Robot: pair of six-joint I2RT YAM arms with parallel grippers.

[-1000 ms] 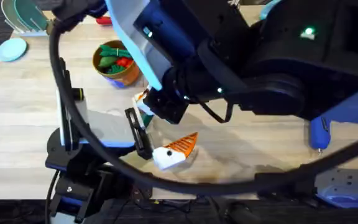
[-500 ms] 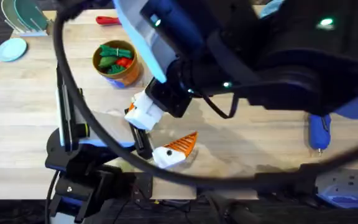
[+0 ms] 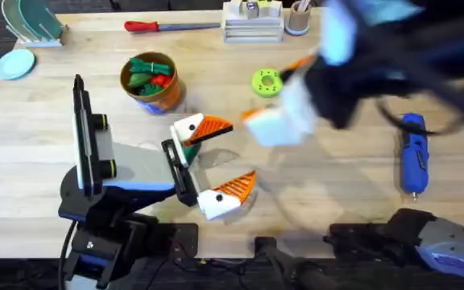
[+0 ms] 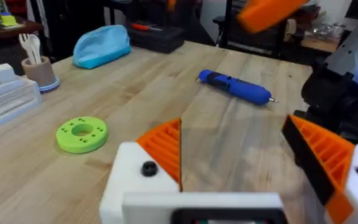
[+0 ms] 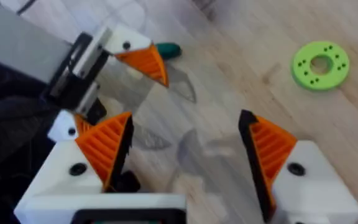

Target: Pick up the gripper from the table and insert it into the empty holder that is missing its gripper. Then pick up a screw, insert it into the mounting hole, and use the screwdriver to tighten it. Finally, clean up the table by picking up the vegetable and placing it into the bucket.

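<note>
Two claws, both released. The left claw (image 3: 238,153) sits low over the middle of the bench (image 3: 337,193), its white fingers with orange ribbed pads spread wide, nothing between them. The right claw (image 5: 185,152) is raised above the bench, right of the bucket and close to the green disc (image 3: 267,81) in the overhead view – a smear there, but its wrist view shows both orange pads set well apart with nothing held.

The screwdriver (image 3: 413,153) lies flat on the right side of the bench, bit end toward the near edge, well apart from both claws. The bucket (image 3: 150,80) stands upright toward the far left with green and red toy vegetables heaped inside. The vegetable (image 5: 166,48) lies on the bench just beside the left claw's far finger – touching or not, cannot tell.

A red-handled screwdriver (image 3: 159,26) lies along the far edge, next to a white organizer (image 3: 252,22). A blue pouch (image 4: 101,45) sits at the bench's far edge in the left wrist view.
</note>
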